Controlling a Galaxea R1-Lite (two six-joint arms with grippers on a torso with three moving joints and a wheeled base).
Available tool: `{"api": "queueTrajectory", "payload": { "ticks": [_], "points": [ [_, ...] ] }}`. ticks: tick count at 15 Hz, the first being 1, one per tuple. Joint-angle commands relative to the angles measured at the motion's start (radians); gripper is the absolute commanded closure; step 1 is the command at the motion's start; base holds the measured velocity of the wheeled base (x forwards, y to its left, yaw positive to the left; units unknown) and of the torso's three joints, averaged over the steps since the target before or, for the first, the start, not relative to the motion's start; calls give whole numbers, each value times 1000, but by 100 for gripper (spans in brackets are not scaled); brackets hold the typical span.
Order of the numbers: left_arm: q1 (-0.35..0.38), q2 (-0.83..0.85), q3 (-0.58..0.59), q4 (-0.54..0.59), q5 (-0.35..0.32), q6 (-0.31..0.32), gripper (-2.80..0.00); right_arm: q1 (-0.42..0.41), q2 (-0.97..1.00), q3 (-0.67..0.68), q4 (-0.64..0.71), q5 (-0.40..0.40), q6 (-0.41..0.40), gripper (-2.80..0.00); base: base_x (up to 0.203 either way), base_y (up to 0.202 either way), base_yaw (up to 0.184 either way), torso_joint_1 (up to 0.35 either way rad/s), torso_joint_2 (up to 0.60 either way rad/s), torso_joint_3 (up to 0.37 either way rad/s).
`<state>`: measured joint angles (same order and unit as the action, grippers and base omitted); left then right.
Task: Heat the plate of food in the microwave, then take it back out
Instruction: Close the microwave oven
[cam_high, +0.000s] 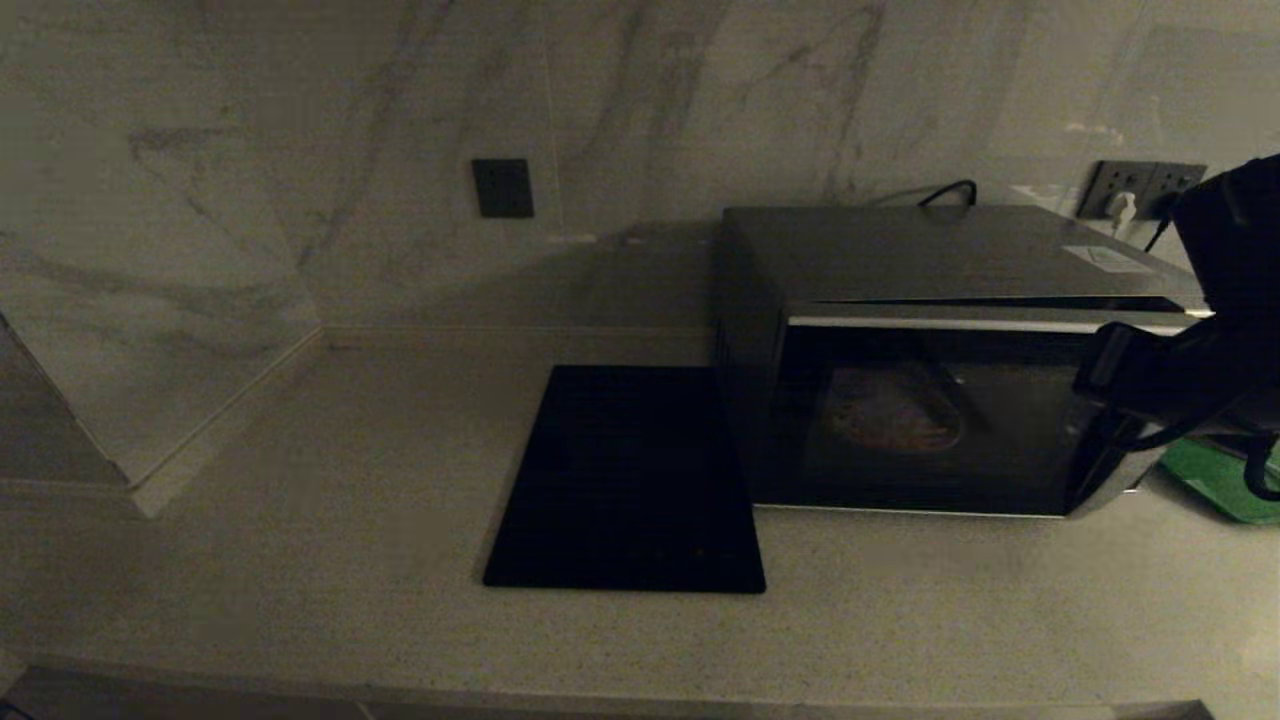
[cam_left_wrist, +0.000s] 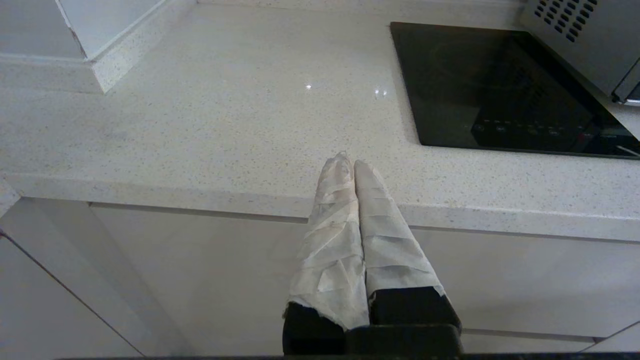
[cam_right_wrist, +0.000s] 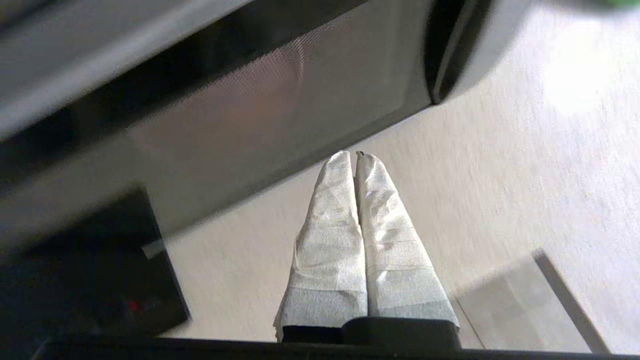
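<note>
Where the door of the microwave (cam_high: 930, 400) stands closed, plate of food (cam_high: 893, 412) dimly visible behind the dark glass, resting inside the cavity toward the middle of the door window. Microwave set toward the rear right of the bench (cam_high: 300, 520), back against the marbled wall, cable looping up behind the top to a wall socket (cam_high: 1140, 190). Flat black square glass cooktop lying just to the left of the microwave, touching or nearly touching its lower left front corner, front edge well short of the bench's front edge. Green tray (cam_high: 1215, 480) peeking out at the bench's right edge, behind the dark right arm.

Right gripper (cam_right_wrist: 356, 156) hanging low in front of the microwave, tape-wrapped fingers (cam_right_wrist: 330, 225) pressed together tip to tip, nothing between them. Tips poised over bare bench just before the bottom edge of the door, near the door's right end and the curved silver trim, not touching the glass. Plate therefore beyond the fingertips, sealed off behind the door, apart from them. In the head view only the arm's dark bulk seen, crossing the button panel side of the microwave; fingers themselves hidden there.

Left gripper (cam_left_wrist: 352, 161) parked off the bench's front edge, above the white cabinet fronts, wrapped fingers (cam_left_wrist: 335, 235) likewise closed on nothing, tips pointing over the front lip toward the bare stretch left of the cooktop. Microwave's vented side just showing at that view's far corner.
</note>
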<state>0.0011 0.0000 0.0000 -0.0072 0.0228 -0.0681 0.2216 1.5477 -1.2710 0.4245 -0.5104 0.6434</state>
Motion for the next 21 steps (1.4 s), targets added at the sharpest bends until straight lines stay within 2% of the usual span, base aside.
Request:
{"api": "queueTrajectory", "payload": {
  "ticks": [1,5,10,21],
  "points": [
    [0,0,0,0,0,-1,0,-35,15,8,-67,11,-12,0,0,0,0,0,0,0],
    [0,1,0,0,0,-1,0,-84,56,32,-187,54,-16,0,0,0,0,0,0,0],
    [0,1,0,0,0,-1,0,-135,95,35,-237,79,-17,0,0,0,0,0,0,0],
    [0,0,0,0,0,-1,0,-140,115,67,-404,121,-22,0,0,0,0,0,0,0]
  ]
}}
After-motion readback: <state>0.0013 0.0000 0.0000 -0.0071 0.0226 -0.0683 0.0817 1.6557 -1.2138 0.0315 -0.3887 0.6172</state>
